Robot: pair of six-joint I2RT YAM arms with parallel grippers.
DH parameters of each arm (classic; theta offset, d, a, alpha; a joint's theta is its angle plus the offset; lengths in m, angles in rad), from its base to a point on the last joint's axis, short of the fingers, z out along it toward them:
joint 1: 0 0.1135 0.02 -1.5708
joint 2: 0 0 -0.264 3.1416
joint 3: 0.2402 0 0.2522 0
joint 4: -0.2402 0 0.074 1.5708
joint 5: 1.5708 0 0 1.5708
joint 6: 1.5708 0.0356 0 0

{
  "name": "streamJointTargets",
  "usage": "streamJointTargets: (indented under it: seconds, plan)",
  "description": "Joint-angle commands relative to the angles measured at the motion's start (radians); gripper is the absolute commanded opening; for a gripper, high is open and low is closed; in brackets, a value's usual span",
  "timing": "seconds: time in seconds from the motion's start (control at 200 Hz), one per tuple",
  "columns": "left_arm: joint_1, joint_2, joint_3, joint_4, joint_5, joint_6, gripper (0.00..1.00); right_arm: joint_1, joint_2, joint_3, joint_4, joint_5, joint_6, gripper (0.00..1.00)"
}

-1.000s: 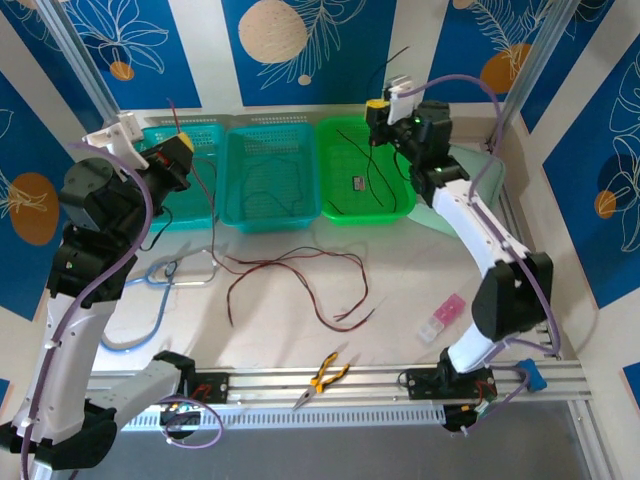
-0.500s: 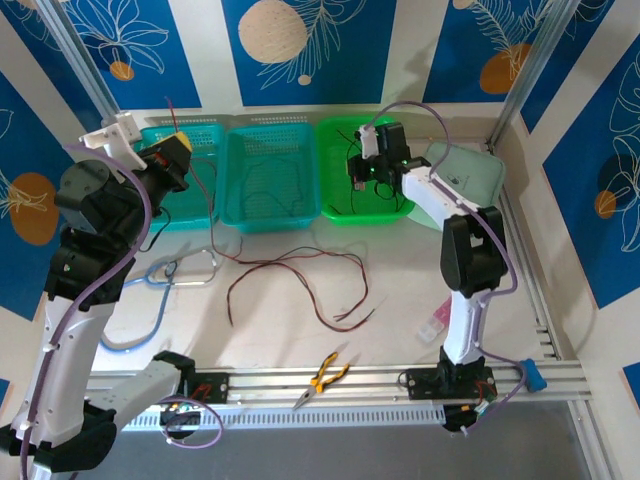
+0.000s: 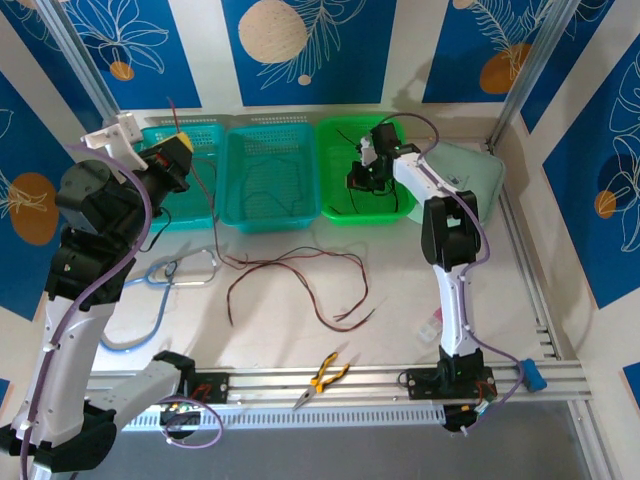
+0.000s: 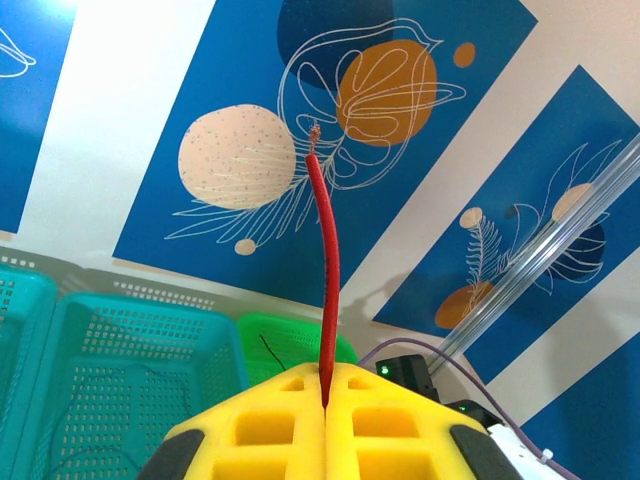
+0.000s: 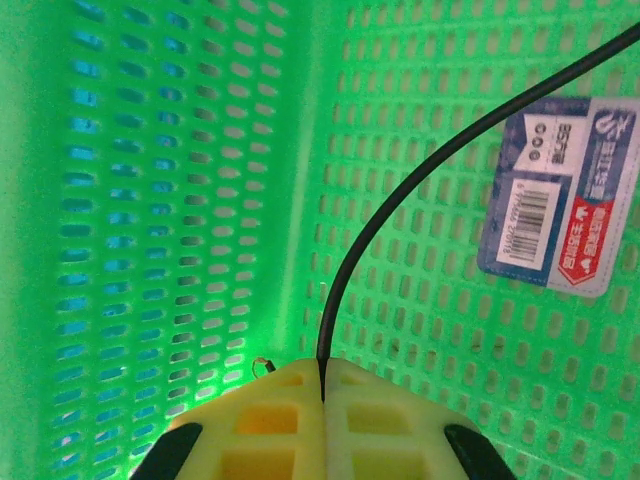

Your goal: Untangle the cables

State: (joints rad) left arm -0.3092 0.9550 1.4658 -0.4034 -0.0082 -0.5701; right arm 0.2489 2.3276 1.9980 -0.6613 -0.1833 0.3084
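Worktop: the flat white worktop (image 3: 400, 290) carries everything, and both arms are fixed at its near edge.
Left arm: the white and black left arm (image 3: 90, 230) stands tall over the left side of the worktop.
Right arm: the white and black right arm (image 3: 450, 260) reaches from the near edge to the far edge.
Baskets: three plastic baskets with holes sit in a row along the far edge. From left to right they are a blue-green basket (image 3: 205, 135), a second blue-green basket (image 3: 270, 140) and a bright green basket (image 3: 336, 190) (image 5: 150, 200).
Lid: a pale green flat lid (image 3: 480, 175) lies in the far right corner.
Loose cables: thin red and dark brown cables (image 3: 300, 265) lie in long curls in the middle of the worktop.
Tube: a thicker light-blue tube loop (image 3: 160, 308) lies near the left edge.
Left gripper: the left gripper (image 3: 178, 148) (image 4: 325, 385) is up in the air in front of the left basket. Its yellow fingers are pressed together, pinching a thin red cable (image 4: 325, 260) that sticks straight up.
Right gripper: the right gripper (image 3: 368, 170) (image 5: 322, 372) is down inside the green basket. Its yellow fingers are pressed together, pinching a thin black cable (image 5: 420, 170) that bends away across the basket floor.
Pliers: yellow-handled pliers (image 3: 322, 378) lie at the near edge, between the two arm bases.
Sticker: a blue, white and red paper label (image 5: 560, 200) lies on the green basket floor, just under the black cable.
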Motion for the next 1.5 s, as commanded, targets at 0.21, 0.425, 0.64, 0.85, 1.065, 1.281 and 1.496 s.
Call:
streamJointTargets:
  seconds: [0.21,0.425,0.64,0.85,1.065,1.281,1.496]
  plan:
    - [0.009,-0.016,-0.001,0.025,0.03,-0.016,0.0,0.023,0.047,0.144,-0.127,0.027,-0.018,0.27]
    - [0.009,-0.007,0.028,0.028,0.03,-0.003,0.0,0.029,-0.08,0.113,-0.098,0.038,-0.033,0.6]
    - [0.008,0.03,0.097,0.032,0.044,0.017,0.0,0.035,-0.249,0.012,-0.048,0.055,-0.051,0.7]
    - [0.006,0.059,0.165,0.004,-0.029,0.089,0.0,0.066,-0.497,-0.246,0.092,0.058,-0.023,0.72]
    - [0.005,0.097,0.212,0.011,-0.106,0.212,0.0,0.117,-0.685,-0.457,0.147,0.086,-0.01,0.73]
    - [-0.004,0.161,0.271,0.05,-0.156,0.324,0.0,0.149,-0.827,-0.599,0.19,0.142,0.041,1.0]
    - [-0.005,0.246,0.404,0.033,-0.242,0.456,0.0,0.17,-0.912,-0.666,0.173,0.16,0.042,0.99]
